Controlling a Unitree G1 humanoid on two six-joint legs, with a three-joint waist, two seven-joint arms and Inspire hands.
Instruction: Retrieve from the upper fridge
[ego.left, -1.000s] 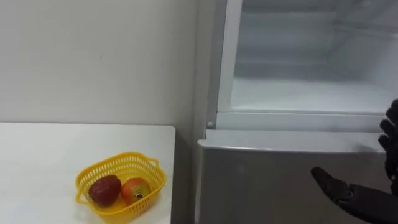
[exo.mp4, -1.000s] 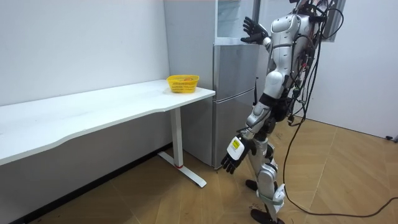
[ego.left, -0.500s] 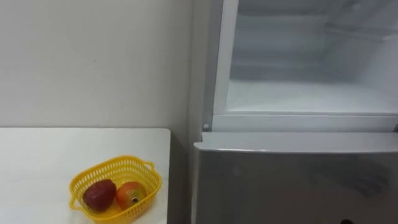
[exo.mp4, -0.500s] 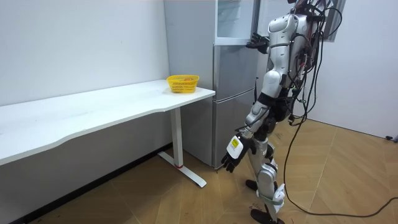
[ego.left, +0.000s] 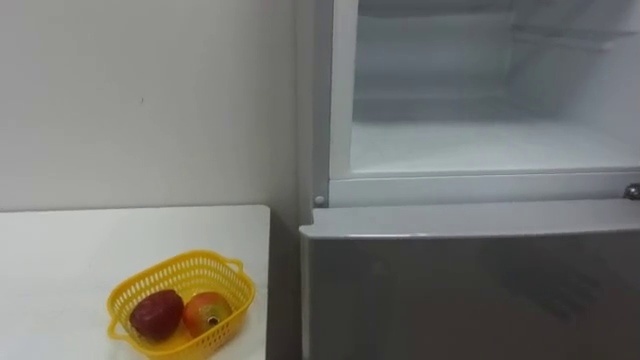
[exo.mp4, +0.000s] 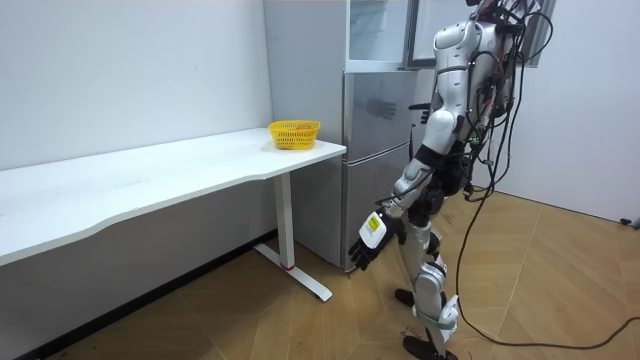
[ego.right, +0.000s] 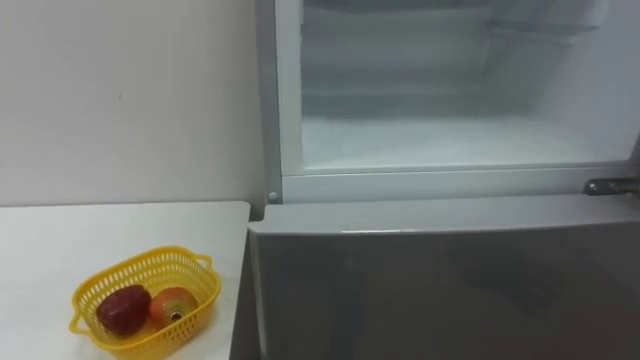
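White upper fridge compartment (ego.left: 480, 145) stood open for access. Left of it, yellow plastic basket (ego.left: 236, 300) probably served as drop-off. Well below, left hand (exo.mp4: 367, 243) hung slack, empty.

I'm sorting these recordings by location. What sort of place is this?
Probably a room set up as a kitchen corner: a silver three-door fridge with its upper compartment open, a long white table, and a yellow plastic basket holding fruit.

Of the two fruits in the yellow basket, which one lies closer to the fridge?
The orange-red fruit, on the right in the yellow basket. The dark red fruit lies beside it, on the side away from the fridge.
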